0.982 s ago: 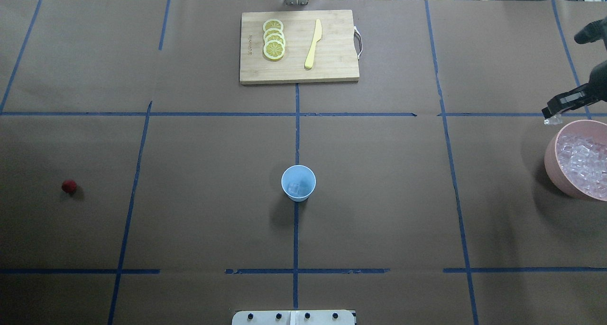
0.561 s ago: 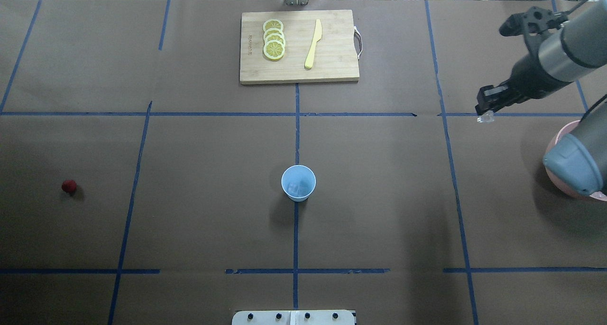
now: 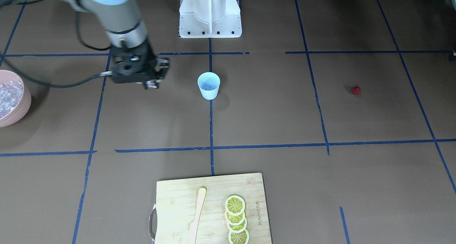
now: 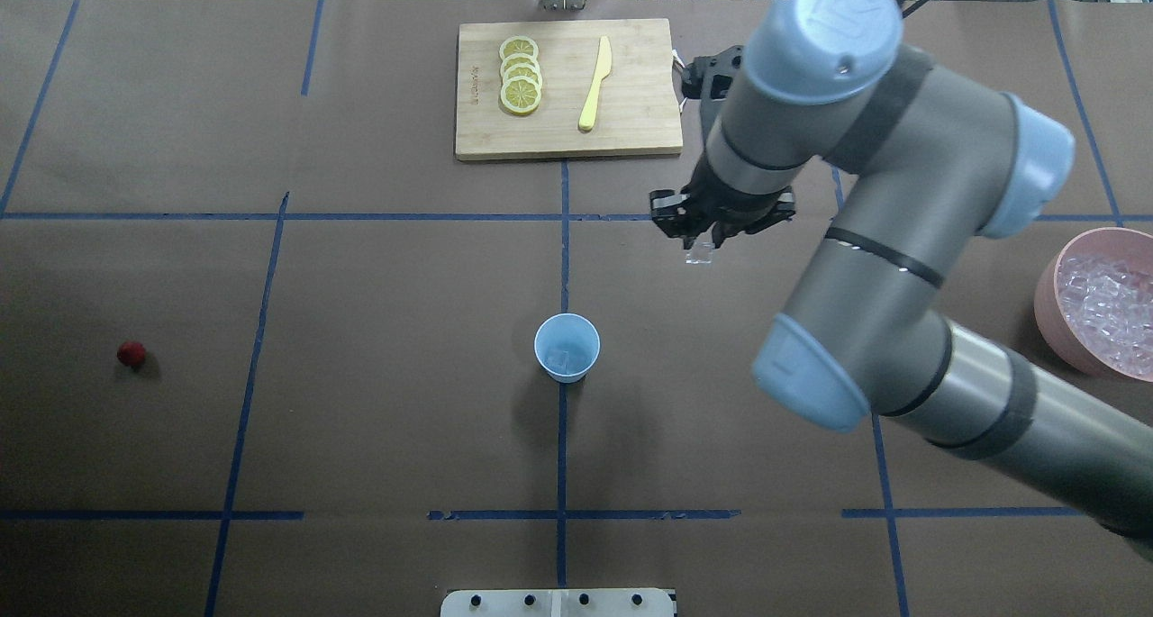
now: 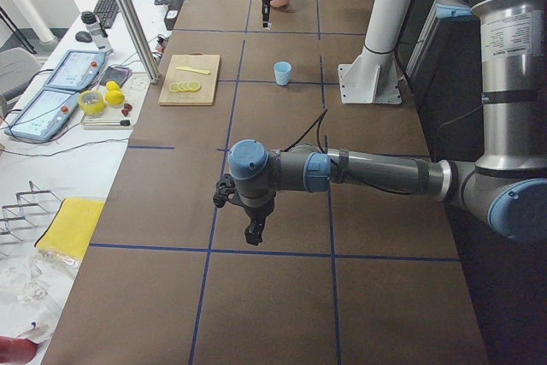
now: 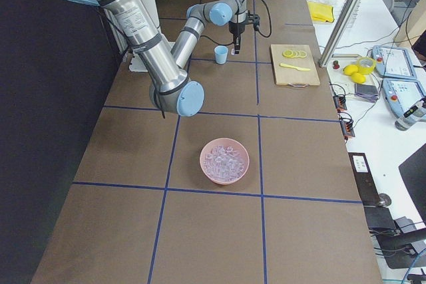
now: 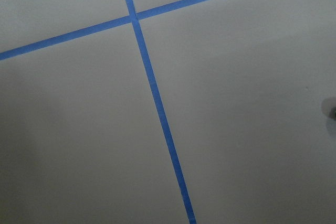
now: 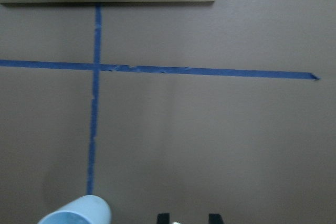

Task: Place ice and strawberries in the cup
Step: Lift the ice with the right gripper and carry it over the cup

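- Holding one clear ice cube (image 4: 700,255), the right gripper (image 4: 701,240) has its fingers pinched narrow on it, pointing straight down at the table (image 4: 360,284).
- It hangs above bare table, to the robot's right of the cup (image 4: 567,348) and toward the cutting board (image 4: 630,135). It is not over the cup mouth.
- The cup stands upright on the centre tape line, long axis vertical, mouth up. A second cube (image 4: 558,358) lies in its bottom.
- In the right wrist view the cup rim is in the lower left corner and the fingertips (image 8: 163,217) are at the bottom edge, apart from it.
- The strawberry (image 4: 131,354) lies on the table on the robot's left, well apart from the cup. It is too small and round to tell which way it points.
- The ice (image 4: 1106,309) is heaped in the pink bowl (image 4: 1048,279) at the table's right edge.
- The left gripper (image 5: 254,232) shows fully only in the left side view, pointing down over the table. I cannot tell whether it is open or closed.
- The lemon slices (image 4: 520,75) and yellow knife (image 4: 594,84) are on the board. The knife's long axis runs away from the robot.
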Robot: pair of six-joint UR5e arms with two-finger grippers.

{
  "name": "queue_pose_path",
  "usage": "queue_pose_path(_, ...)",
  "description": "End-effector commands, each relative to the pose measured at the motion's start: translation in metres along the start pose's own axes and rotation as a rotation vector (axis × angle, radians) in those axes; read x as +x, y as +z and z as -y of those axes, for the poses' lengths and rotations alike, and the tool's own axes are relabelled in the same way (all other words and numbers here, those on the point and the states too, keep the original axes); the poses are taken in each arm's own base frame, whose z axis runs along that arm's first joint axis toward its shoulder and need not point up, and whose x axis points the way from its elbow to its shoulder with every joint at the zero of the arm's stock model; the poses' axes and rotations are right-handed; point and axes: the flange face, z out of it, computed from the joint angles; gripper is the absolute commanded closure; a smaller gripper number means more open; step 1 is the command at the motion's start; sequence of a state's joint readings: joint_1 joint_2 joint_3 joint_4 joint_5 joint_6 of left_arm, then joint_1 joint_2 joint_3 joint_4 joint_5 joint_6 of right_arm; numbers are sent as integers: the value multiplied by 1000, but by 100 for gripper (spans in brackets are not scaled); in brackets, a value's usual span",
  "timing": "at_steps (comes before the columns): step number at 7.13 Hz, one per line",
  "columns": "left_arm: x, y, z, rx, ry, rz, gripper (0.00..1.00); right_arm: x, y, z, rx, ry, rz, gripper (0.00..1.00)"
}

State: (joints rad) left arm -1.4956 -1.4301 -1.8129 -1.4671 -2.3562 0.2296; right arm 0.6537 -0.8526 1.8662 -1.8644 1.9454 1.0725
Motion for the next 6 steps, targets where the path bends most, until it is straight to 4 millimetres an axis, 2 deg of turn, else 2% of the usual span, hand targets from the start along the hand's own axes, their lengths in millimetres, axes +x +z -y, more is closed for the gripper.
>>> queue_pose_path(1,-1,1,0,-2,-1,0,0,-105,17,-23,14,76,-19,98)
queue_pose_path(2,-1,1,-1,-4,-5,-1,0,-127,29,-42,14,77,-33,98)
queue_pose_path(3,-2,2,-1,-6,-5,-1,0,-134,37,-56,20,63,-42,98)
queue_pose_path(4,-3,3,-1,-7,-6,-2,0,-133,45,-62,13,62,-52,98)
queue_pose_path(6,-5,5,-2,-11,-11,-3,0,-132,48,-63,21,59,-61,97)
